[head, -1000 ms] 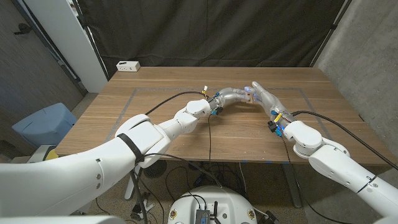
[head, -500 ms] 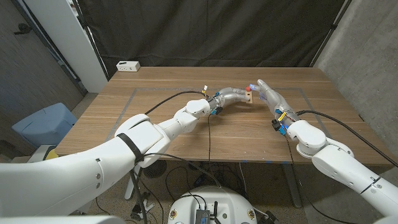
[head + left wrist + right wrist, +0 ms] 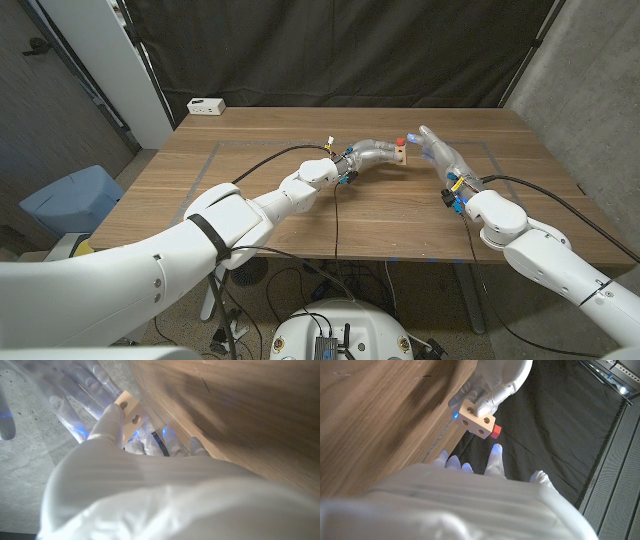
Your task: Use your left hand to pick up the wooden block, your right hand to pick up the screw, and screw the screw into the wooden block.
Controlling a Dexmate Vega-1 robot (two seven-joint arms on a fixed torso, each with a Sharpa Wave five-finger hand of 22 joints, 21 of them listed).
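My left hand [image 3: 372, 153] holds the small wooden block [image 3: 399, 155] just above the table's far middle. A red screw [image 3: 401, 141] sticks out of the block's top. In the right wrist view the pale block [image 3: 476, 420] has round holes, the red screw [image 3: 494, 431] juts from one end, and the left hand [image 3: 492, 382] grips it from behind. The left wrist view has the block [image 3: 131, 410] pinched by the left hand [image 3: 120, 470]. My right hand [image 3: 438, 152] is a short way right of the block, fingers stretched out, holding nothing.
A white box [image 3: 206, 105] sits at the table's back left corner. A blue bin [image 3: 68, 200] stands on the floor left of the table [image 3: 260, 150]. Black cables run along both forearms, and a dark curtain hangs behind.
My right hand has drawn back to the right from the block and no longer touches it. The red screw now shows on the block. The left hand has stayed put.
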